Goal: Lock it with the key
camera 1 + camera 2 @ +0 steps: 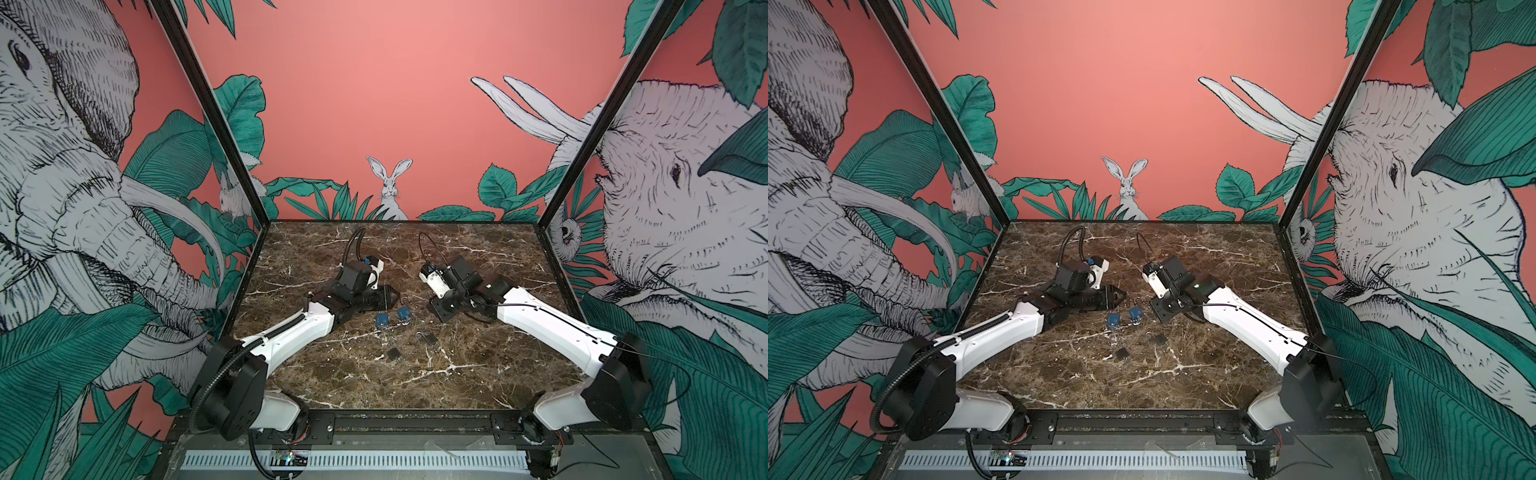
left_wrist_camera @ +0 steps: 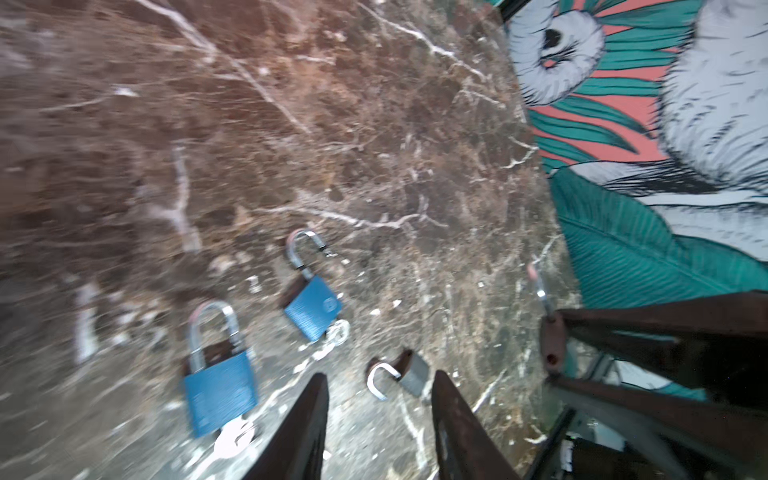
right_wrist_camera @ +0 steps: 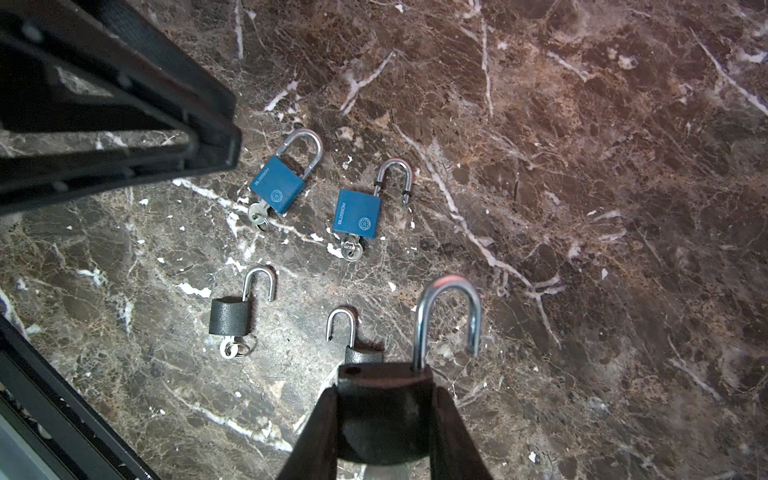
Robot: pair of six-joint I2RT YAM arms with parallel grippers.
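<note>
Blk padlock, chrome shackle open, body in R gripper.

on the blurred marble table lie a shut blue padlock and an open blue padlock, each with a key at its base. a small grey padlock lies open beyond the left gripper, jaws apart. the right gripper clamps a dark padlock.

place: robot lab enclosure | signs: mural wall panels, marble tabletop, black frame post
</note>
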